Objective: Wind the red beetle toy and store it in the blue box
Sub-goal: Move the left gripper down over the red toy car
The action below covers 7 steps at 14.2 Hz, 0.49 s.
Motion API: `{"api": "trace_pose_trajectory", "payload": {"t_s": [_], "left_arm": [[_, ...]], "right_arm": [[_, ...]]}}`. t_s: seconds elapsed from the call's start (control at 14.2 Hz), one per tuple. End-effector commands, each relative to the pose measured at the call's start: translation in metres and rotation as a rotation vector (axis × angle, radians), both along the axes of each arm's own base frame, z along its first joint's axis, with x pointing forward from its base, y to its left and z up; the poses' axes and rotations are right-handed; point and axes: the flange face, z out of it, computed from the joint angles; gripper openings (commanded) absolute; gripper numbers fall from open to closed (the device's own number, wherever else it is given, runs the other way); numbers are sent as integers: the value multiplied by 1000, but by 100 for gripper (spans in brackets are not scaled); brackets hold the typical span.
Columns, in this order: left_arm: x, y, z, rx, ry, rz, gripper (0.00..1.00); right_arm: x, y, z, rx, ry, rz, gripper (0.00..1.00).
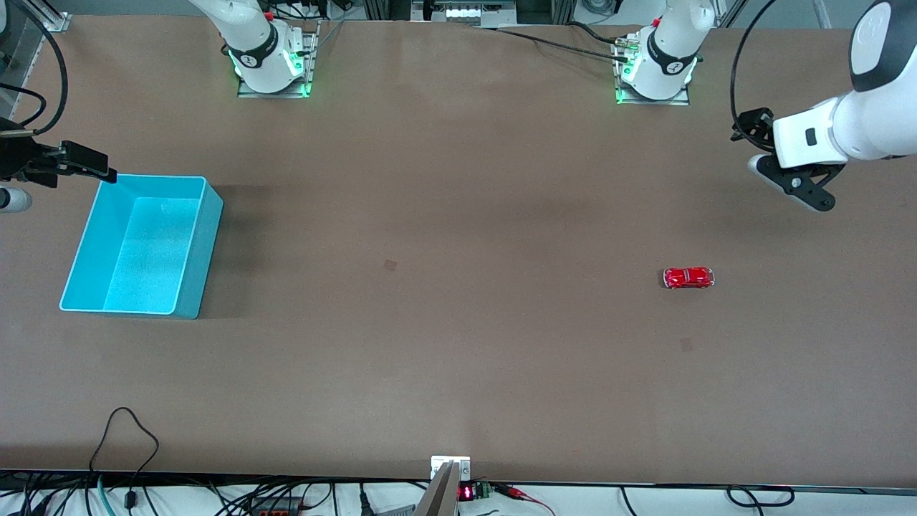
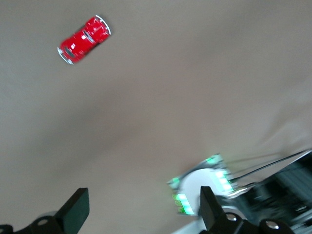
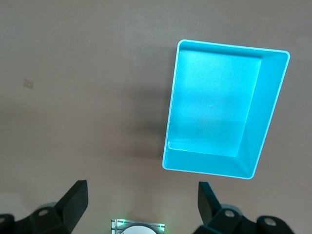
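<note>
Nothing done yet: your red beetle toy (image 1: 688, 277) sits unwound, well apart from the blue box (image 1: 192, 287); left gripper (image 1: 788, 183) and right gripper (image 1: 54, 163) gape wide, empty.

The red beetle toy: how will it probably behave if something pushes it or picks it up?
The red beetle toy stands on its wheels, so a push would probably roll it away. Its glossy, rounded body may slip in a pinch. It looks tiny, so likely light.

No readable text; the small red display (image 1: 466, 492) seems too blurred.
</note>
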Motion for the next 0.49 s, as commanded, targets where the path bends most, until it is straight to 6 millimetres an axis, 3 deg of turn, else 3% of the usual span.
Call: {"api": "trace_pose_trajectory", "payload": {"t_s": [0.0,0.14,0.42], "left_arm": [[0,8,-26,-15,-56,-191,100],[9,13,-56,-50,-140,-315,100],[52,13,-142,-81,-234,-615,100]], "right_arm": [[1,3,1,16,-3,-12,100],[1,0,1,17,-3,-14,100],[1,2,1,16,-3,-14,100]]}}
